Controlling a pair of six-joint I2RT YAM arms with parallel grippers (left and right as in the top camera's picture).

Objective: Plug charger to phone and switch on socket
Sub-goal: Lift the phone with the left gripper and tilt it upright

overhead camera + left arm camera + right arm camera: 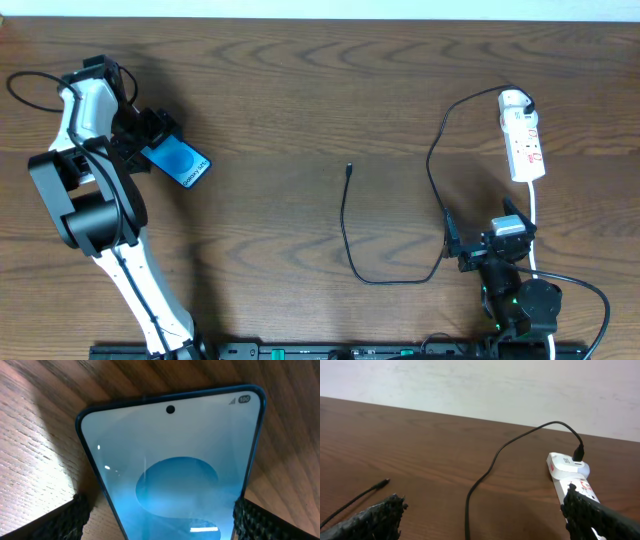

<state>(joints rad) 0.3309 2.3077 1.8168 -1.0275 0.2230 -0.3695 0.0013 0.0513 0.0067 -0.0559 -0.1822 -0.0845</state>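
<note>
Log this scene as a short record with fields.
left claw: open, astride phone
right claw: open, empty
phone: lying on table, screen lit
charger: plug head in socket; connector tip loose on table, apart from phone
socket: on table, ahead of right claw

Light blue with a darker blue oval is shown on the phone (178,163); black is seen on the charger (345,235), white with red marks on the socket (524,145), dark-brown grain on the table (300,100).
</note>
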